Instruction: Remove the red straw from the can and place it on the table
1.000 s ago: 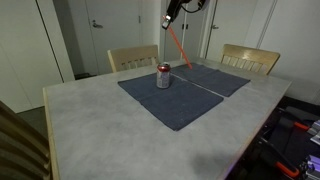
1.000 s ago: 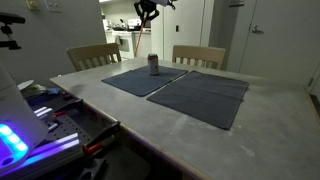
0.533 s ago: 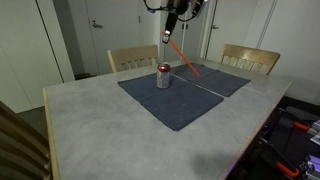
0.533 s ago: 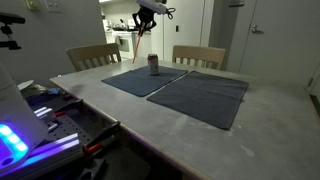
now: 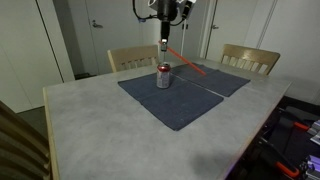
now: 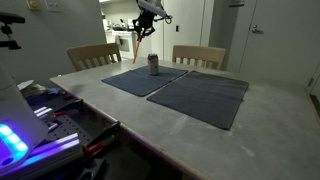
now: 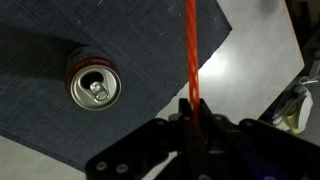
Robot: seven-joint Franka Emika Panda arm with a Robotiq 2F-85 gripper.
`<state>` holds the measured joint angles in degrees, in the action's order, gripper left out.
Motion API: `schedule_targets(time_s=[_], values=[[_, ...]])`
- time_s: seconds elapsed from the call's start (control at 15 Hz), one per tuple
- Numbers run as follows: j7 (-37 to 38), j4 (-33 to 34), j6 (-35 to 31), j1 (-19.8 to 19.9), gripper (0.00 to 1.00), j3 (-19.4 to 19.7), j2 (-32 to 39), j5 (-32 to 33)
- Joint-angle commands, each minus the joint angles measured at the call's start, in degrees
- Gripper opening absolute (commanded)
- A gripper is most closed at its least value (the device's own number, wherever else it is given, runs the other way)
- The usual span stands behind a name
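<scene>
The silver can [image 5: 163, 76] with a red top stands on a dark placemat [image 5: 150, 95] on the grey table [image 5: 90, 125]; it also shows in an exterior view [image 6: 153, 64] and the wrist view [image 7: 93, 83], its top open and free of the straw. My gripper [image 5: 165, 41] hangs high above the can, shut on the thin red straw [image 5: 186, 62], which slants down away from it. In the wrist view the straw [image 7: 191, 50] runs up from my shut gripper [image 7: 191, 108], beside the can. In an exterior view the gripper [image 6: 146, 26] holds the straw [image 6: 136, 53].
Two wooden chairs [image 5: 133, 57] [image 5: 249, 57] stand at the far side of the table. A second placemat [image 5: 215, 78] lies beside the first. Cables and equipment [image 6: 50, 115] lie beside the table. Doors and walls are behind.
My gripper has moved down with the straw to a spot above the can. The straw has swung to a flatter slant. The can has not moved.
</scene>
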<state>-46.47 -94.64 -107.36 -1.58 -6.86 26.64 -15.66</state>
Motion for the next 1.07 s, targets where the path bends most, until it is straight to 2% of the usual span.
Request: schedule_targets(time_s=[0.0,0.53,1.0], values=[[1.82,8.91,6.17,-0.53,0.02,-1.07,5.59,3.95],[1.53,18.14,9.71,-1.05,0.02,-2.23,11.16,6.76],[0.97,24.37,18.22,-0.95,0.02,-2.89,14.49,6.84]])
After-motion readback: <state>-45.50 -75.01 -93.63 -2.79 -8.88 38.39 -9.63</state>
